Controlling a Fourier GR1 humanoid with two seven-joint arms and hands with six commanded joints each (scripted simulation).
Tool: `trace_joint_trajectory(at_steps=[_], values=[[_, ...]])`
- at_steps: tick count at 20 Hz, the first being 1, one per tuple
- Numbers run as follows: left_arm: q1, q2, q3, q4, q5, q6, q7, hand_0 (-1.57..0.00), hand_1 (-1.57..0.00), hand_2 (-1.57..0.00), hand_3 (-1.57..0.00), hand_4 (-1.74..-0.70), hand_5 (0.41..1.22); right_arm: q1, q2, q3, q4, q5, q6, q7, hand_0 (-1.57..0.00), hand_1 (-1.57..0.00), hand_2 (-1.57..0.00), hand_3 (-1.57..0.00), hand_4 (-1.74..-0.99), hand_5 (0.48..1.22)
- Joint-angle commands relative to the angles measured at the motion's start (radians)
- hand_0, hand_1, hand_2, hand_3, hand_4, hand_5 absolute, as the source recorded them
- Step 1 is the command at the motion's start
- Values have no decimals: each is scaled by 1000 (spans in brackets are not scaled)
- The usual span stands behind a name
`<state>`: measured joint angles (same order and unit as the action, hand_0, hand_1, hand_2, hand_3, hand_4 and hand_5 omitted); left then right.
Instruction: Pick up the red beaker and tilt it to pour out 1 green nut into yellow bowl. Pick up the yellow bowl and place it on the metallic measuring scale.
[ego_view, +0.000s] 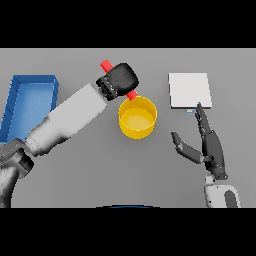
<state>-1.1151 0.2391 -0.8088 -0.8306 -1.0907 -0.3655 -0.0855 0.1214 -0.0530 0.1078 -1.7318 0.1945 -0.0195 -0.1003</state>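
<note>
My left hand (120, 78) is shut on the red beaker (106, 65), which lies tilted with one red end sticking out up-left and its other end (132, 95) over the rim of the yellow bowl (137, 118). Most of the beaker is hidden by the hand. The bowl stands on the table at the centre; I cannot make out a green nut inside it. The metallic measuring scale (189, 90), a pale square plate, lies to the bowl's upper right. My right hand (210, 145) stands open just below the scale, fingers straight, thumb spread toward the bowl.
A blue tray (31, 102) with raised walls sits at the left edge of the grey table, beside my left forearm (70, 117).
</note>
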Motion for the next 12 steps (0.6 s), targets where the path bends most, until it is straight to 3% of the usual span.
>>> trace_joint_trajectory(at_steps=[1,8,12], values=[[-11,-1,-23,11,-22,11,-15,-1571,-1571,-1571,-1525,-1733,1220,-4,9,3,6,6,-8,2,1,1,1,1,-1193,578],[-86,20,-166,28,-155,19,-95,-1571,-1571,-1571,-1561,-1737,1221,-33,12,-7,20,-2,-15,14,1,1,1,1,-1135,567],[-113,2,-238,62,-229,50,-112,-1571,-1571,-1571,-1567,-1733,1221,3,2,-2,7,19,-19,-18,1,1,1,1,-1136,578]])
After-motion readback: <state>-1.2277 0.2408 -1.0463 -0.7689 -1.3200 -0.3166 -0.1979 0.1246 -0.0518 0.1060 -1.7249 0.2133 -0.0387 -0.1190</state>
